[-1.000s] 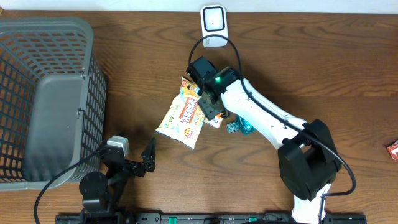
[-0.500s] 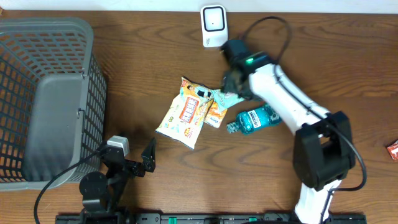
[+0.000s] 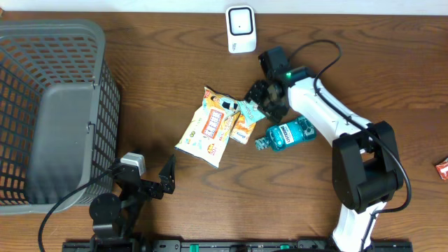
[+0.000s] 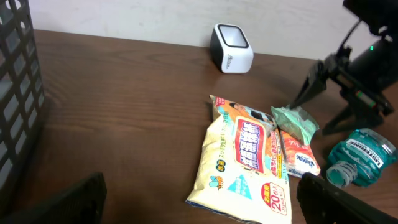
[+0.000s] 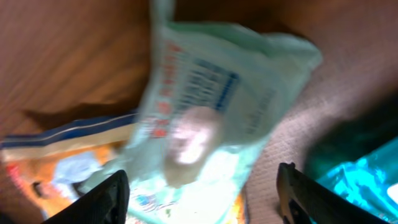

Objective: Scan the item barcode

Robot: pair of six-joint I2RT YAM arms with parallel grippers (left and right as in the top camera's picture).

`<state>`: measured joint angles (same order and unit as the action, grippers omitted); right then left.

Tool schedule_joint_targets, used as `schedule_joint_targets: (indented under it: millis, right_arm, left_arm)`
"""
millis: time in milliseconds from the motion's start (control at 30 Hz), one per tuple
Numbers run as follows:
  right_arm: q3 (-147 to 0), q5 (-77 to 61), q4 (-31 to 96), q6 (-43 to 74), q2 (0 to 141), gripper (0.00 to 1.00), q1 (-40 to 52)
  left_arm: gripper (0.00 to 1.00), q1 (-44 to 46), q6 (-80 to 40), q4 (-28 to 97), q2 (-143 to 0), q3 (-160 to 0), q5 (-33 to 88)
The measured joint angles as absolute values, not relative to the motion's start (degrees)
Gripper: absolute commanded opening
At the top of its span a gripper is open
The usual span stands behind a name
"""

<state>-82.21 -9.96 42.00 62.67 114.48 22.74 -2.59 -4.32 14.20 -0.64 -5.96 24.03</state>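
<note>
Since a second ago, my right pincer (image 3: 268, 101) has shifted right, off the big snack bag (image 3: 204, 129). It hovers spread over the green packet (image 5: 205, 106) at frame centre, gripping nothing. Straddle the packet's middle, pinch gently, clear the orange pouch (image 3: 241, 129), and turn the barcode toward the scanner (image 3: 240, 28).

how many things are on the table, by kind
soft packets: 3 (yellow and white wet-wipes pack, orange and white flat packet, pale green crinkly packet)
bottles: 1 (teal plastic mouthwash bottle)
scanners: 1 (white box-shaped barcode scanner)
baskets: 1 (grey plastic mesh basket)
unclear: 1 (small red item, cut off at the right edge)
total: 7
</note>
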Motion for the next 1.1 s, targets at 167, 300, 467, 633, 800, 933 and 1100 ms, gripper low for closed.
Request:
schedule_joint_targets:
  millis: [167,300,467,633,800,933,1100]
  right_arm:
    - [-79.88,-10.52,41.76,67.51,114.48,0.69,22.72]
    - [-79.85,-9.82,41.65,68.93,114.48,0.69,22.74]
    - [-79.77,-4.6,41.28,70.02,114.48,0.72,22.74]
    - [-78.59,-1.21,38.81,71.77,114.48,0.74,22.74]
    - [-74.81,-1.19,32.27,74.22,114.48,0.74,22.85]
    - [-72.01,-1.65,26.5,76.49,113.43,0.65,23.18]
    - [-68.51,-2.39,21.69,78.54,112.49,0.24,23.22]
  left_arm:
    - [0.98,-2.59,-4.32,14.2,-0.64,-5.96,24.03]
    - [0.98,-2.59,-4.32,14.2,-0.64,-5.96,24.03]
    - [0.98,-2.59,-4.32,14.2,-0.64,-5.96,24.03]
    - [0.98,-2.59,-4.32,14.22,-0.64,-5.96,24.03]
    - [0.98,-2.59,-4.32,14.22,-0.64,-5.96,24.03]
    - [0.98,-2.59,-4.32,14.22,-0.64,-5.96,24.03]
    - [0.98,-2.59,-4.32,14.2,-0.64,-5.96,24.03]
